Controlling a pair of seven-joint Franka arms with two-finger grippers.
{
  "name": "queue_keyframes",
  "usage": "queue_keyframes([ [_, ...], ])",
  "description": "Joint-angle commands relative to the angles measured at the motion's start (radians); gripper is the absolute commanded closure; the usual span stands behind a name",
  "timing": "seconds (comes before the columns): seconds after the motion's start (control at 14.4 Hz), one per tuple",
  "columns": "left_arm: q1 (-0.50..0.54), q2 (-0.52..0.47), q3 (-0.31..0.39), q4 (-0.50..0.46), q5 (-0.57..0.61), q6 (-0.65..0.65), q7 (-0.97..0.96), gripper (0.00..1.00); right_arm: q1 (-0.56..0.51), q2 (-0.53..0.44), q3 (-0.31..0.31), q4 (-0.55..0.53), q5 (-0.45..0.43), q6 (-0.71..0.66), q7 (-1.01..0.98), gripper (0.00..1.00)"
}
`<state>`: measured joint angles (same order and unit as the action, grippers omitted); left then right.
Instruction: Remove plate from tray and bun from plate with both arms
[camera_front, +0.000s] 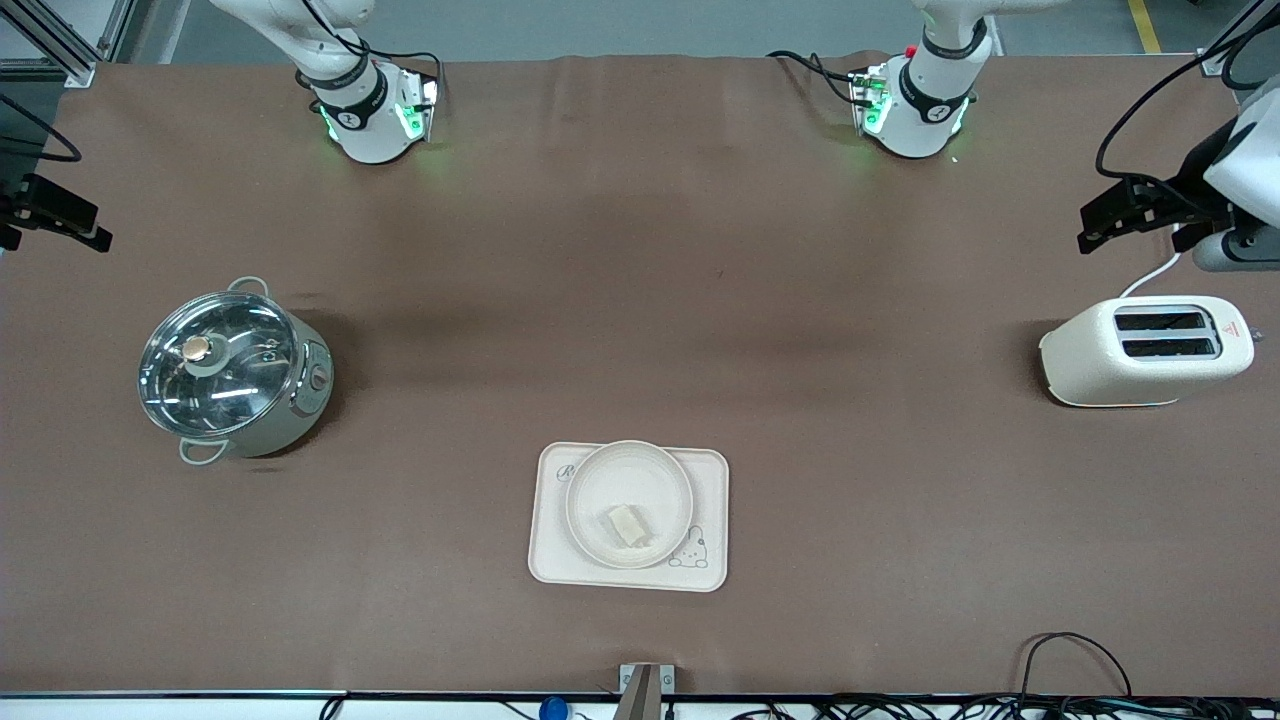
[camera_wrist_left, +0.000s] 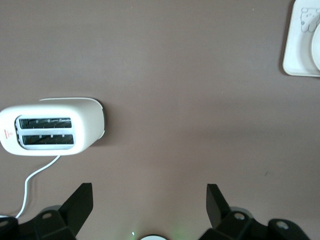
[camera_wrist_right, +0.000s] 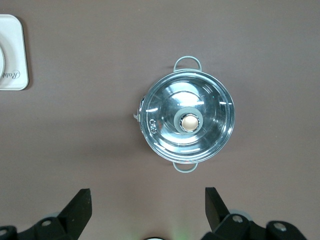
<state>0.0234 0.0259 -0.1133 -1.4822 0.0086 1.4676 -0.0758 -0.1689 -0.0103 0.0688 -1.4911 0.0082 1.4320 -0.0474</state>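
The round cream-white plate sits on the rectangular cream tray near the front edge of the table. The small pale bun lies on the plate. My left gripper hangs open and empty over the left arm's end of the table, by the toaster. In the left wrist view its jaws stand wide apart over bare cloth. My right gripper hangs open and empty over the right arm's end, near the pot. In the right wrist view it is also wide open.
A steel pot with a glass lid stands toward the right arm's end and shows in the right wrist view. A cream toaster with a white cord stands toward the left arm's end and shows in the left wrist view. Brown cloth covers the table.
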Motion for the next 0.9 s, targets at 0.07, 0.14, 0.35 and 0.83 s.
queue_keyframes([
  [0.07, 0.003, 0.106, 0.012, 0.122, -0.002, -0.012, -0.004, 0.0, -0.014, -0.019, 0.014, 0.006, -0.014, -0.025, 0.029, 0.0],
  [0.14, 0.003, 0.111, 0.017, 0.12, -0.006, -0.012, -0.004, 0.0, -0.015, -0.019, 0.012, 0.008, -0.014, -0.033, 0.032, 0.0],
  [0.35, 0.007, 0.129, 0.02, 0.12, -0.004, -0.012, -0.004, 0.0, -0.012, -0.019, 0.019, 0.009, -0.013, -0.05, 0.134, 0.0],
  [0.83, 0.01, 0.141, 0.02, 0.119, -0.001, 0.025, 0.01, 0.0, 0.011, -0.017, 0.022, 0.012, -0.01, -0.064, 0.146, 0.0],
])
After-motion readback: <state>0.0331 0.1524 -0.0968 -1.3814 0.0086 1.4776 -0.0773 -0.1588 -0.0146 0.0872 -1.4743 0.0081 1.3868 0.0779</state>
